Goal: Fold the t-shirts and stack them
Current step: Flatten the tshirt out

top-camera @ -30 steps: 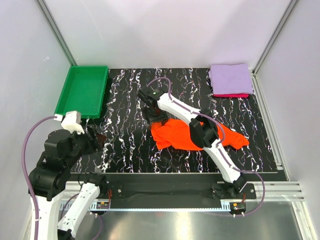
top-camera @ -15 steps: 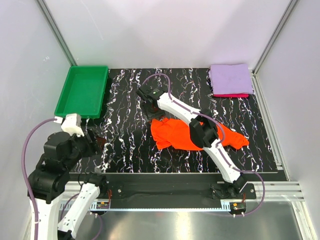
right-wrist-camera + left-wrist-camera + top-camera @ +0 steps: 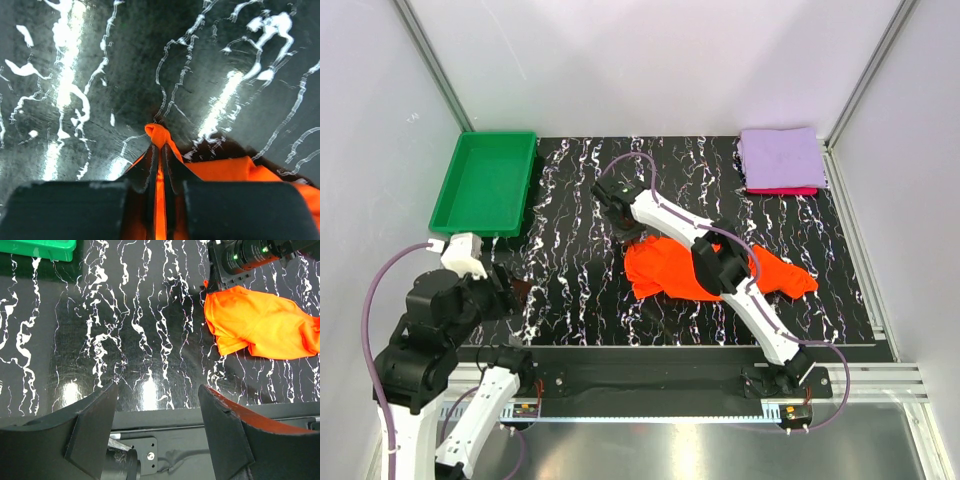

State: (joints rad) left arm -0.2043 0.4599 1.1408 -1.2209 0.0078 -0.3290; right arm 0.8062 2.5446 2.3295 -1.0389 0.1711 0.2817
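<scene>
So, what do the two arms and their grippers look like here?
The left arm and right arm both have white links and black joints, each trailing a mauve cable. The left gripper has broad black wedge fingers; the right gripper has black fingers too.

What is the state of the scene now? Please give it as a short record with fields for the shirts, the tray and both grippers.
orange t-shirt: crumpled, unfolded, middle of the table
stack: purple t-shirt folded, lying on the crimson-pink t-shirt, far right corner
green tray: far left corner
right gripper: shut on an edge of the orange t-shirt
left gripper: open, holding nothing, near left side
</scene>
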